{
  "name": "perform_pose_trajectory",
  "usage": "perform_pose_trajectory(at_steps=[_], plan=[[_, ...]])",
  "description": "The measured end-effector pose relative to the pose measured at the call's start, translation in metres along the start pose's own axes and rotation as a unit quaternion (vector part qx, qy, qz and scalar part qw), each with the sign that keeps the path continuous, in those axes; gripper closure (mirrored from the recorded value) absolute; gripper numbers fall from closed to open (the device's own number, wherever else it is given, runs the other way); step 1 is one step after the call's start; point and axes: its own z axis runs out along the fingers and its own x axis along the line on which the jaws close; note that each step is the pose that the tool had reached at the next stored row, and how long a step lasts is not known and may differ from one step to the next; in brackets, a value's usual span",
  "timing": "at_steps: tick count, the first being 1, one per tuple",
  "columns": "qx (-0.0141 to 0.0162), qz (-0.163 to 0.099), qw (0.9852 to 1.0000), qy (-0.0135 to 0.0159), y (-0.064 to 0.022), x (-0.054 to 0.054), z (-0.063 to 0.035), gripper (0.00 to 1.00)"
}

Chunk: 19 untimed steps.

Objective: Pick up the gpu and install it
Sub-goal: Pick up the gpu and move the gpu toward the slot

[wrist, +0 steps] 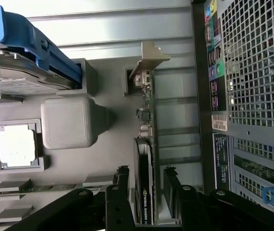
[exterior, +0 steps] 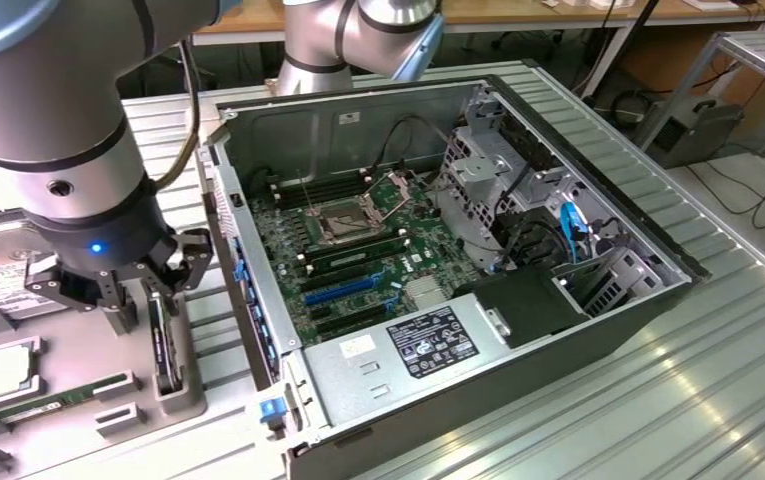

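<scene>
The gpu [wrist: 144, 192] is a thin black card standing on edge in a slot of the grey holder tray [wrist: 103, 159], with its silver bracket [wrist: 147, 60] at the far end. In the exterior view the gpu [exterior: 162, 350] stands at the exterior view's left, beside the open computer case [exterior: 649, 300]. My gripper [wrist: 145, 171] is open and straddles the card, one finger [wrist: 123, 177] on each side with a gap to the card. The gripper [exterior: 146, 302] hangs low over the tray.
On the tray lie a hard drive with blue rails [wrist: 21, 62], a cpu [wrist: 17, 147] and a green memory stick [exterior: 49, 402]. A raised grey block [wrist: 67, 122] stands beside the card. The case's rear wall [wrist: 252, 72] is close by. Inside the case the motherboard [exterior: 355, 250] has blue slots [exterior: 335, 290].
</scene>
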Motion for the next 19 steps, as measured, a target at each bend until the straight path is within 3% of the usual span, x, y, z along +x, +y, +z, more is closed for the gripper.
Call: perform_pose_trajectory(at_steps=[5,7,10,11,15,19], plan=[[-0.0020,0.001,1.0000,0.0004,0.0024,0.000,0.0100,0.58],[-0.0019,0.001,1.0000,0.0021,0.0028,0.000,0.0131,0.58],[-0.0013,0.003,1.0000,0.0095,0.0026,0.000,0.0180,0.58],[-0.0013,0.004,0.9999,0.0105,0.0025,0.000,0.0194,0.58],[-0.0032,0.004,0.9999,0.0119,0.0025,-0.001,0.0222,0.58],[-0.0033,0.004,0.9999,0.0124,0.0025,-0.002,0.0232,0.59]])
